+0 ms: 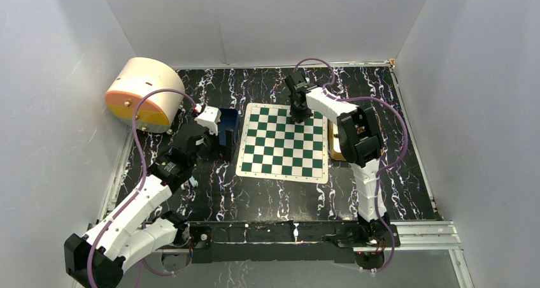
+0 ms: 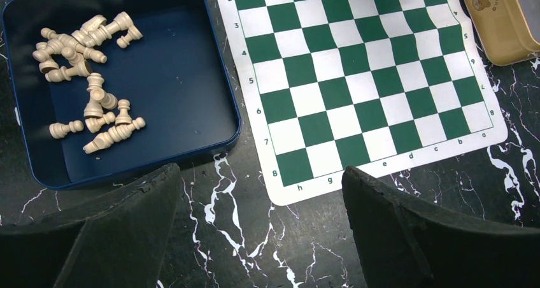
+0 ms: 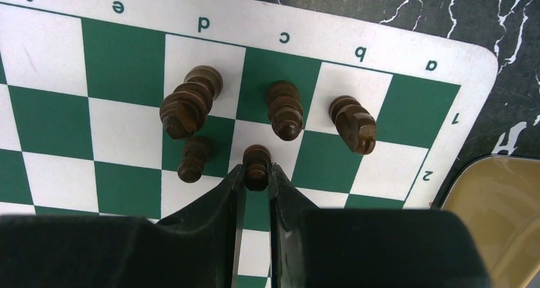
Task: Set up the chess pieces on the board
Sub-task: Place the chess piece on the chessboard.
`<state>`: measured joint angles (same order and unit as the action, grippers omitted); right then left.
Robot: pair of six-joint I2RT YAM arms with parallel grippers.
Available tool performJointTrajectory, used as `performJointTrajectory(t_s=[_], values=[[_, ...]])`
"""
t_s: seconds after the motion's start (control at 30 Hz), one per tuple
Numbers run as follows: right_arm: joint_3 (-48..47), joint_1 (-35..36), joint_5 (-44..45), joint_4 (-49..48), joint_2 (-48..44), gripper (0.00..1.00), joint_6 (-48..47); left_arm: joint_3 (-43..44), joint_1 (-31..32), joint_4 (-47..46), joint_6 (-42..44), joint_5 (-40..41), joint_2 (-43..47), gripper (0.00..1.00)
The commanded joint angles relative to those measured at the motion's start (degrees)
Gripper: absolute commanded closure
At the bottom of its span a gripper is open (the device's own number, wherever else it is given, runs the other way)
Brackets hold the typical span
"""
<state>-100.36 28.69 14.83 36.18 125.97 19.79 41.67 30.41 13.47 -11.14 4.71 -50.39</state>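
Grips a dark pawn (image 3: 257,155) in the right gripper (image 3: 256,173) near the board's (image 3: 127,65) far right corner, close among four dark pieces (image 3: 284,109); best set down straight and released gently without nudging them, with the left gripper (image 2: 260,170) wide open by the blue tray (image 2: 191,65).

White-and-black arms (image 1: 137,205), purple cables (image 1: 156,92)

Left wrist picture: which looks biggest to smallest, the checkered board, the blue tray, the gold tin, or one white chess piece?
Biggest: checkered board.
Next: blue tray.
Then: gold tin, but only a corner shows, so its real size is unsure.
Smallest: white chess piece, tiny.
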Motion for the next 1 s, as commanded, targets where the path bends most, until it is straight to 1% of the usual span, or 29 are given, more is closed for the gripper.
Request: performJointTrajectory(t_s=[0.0, 0.33, 0.53, 0.8, 0.97], values=[[-2.0, 0.0, 2.5, 1.5, -0.1, 0.74, 0.5, -0.3, -0.4, -0.6, 0.1, 0.1, 1.3, 0.06], [-2.7, 0.0, 2.2, 1.5, -0.2, 0.73, 0.5, -0.4, -0.4, -0.6, 0.2, 0.2, 1.5, 0.06], [-3.2, 0.0, 1.0, 1.6, -0.7, 0.7, 0.5, -0.3, -0.4, -0.6, 0.2, 0.3, 1.5, 0.06], [-3.0, 0.1, -1.1, 2.2, -3.5, 0.65, 0.5, -0.3, -0.4, -0.6, 0.1, 0.3, 1.3, 0.06], [-1.5, -0.1, -2.5, 2.9, -7.2, 0.62, 0.0, -0.3, -0.4, -0.6, 0.1, 0.1, 1.1, 0.06]])
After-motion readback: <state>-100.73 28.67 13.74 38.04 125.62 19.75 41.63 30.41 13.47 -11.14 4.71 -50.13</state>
